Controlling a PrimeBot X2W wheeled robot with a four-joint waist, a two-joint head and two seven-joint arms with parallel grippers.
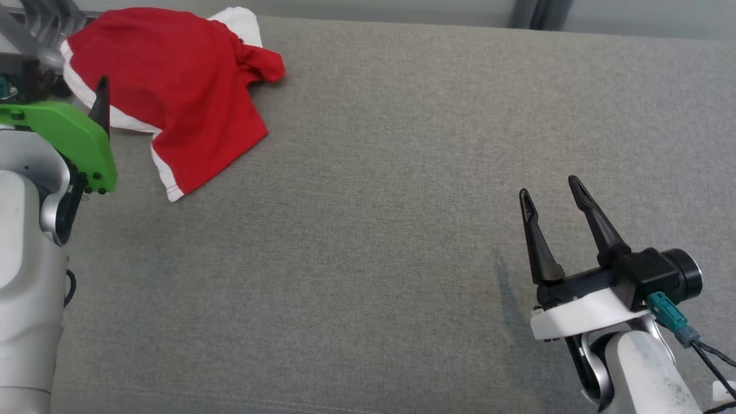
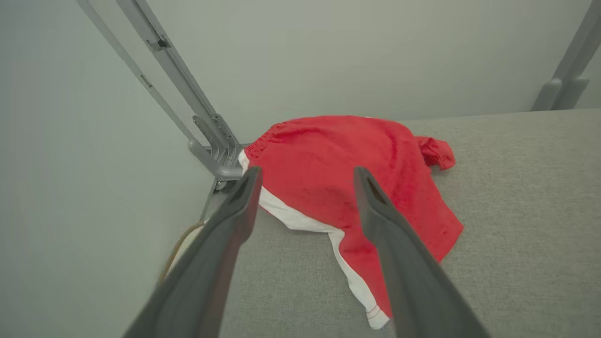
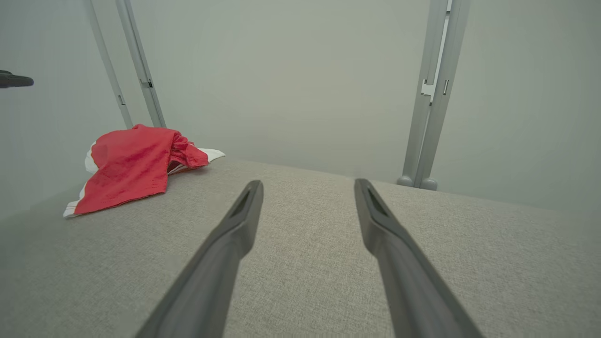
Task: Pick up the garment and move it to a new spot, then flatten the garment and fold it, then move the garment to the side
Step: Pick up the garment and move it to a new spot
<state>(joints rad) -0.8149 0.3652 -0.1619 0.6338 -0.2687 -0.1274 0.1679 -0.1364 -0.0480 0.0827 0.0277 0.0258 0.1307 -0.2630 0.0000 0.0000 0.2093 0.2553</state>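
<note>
The garment (image 1: 172, 86) is a pair of red shorts with white trim, lying crumpled at the far left of the grey padded surface (image 1: 374, 230). My left gripper (image 2: 307, 171) hovers just short of the garment (image 2: 328, 159), open, with nothing between its fingers. In the head view one dark left finger (image 1: 102, 109) rises from the green housing (image 1: 69, 132) at the garment's near left edge. My right gripper (image 1: 549, 188) stands open and empty at the lower right, far from the garment (image 3: 131, 164), which lies to the far left of the right gripper (image 3: 308, 184).
Grey metal frame posts (image 2: 206, 126) stand right behind the garment at the surface's back left corner. Another pair of posts (image 3: 429, 94) stands at the back edge. A pale wall runs behind. The surface's left edge lies close to the garment.
</note>
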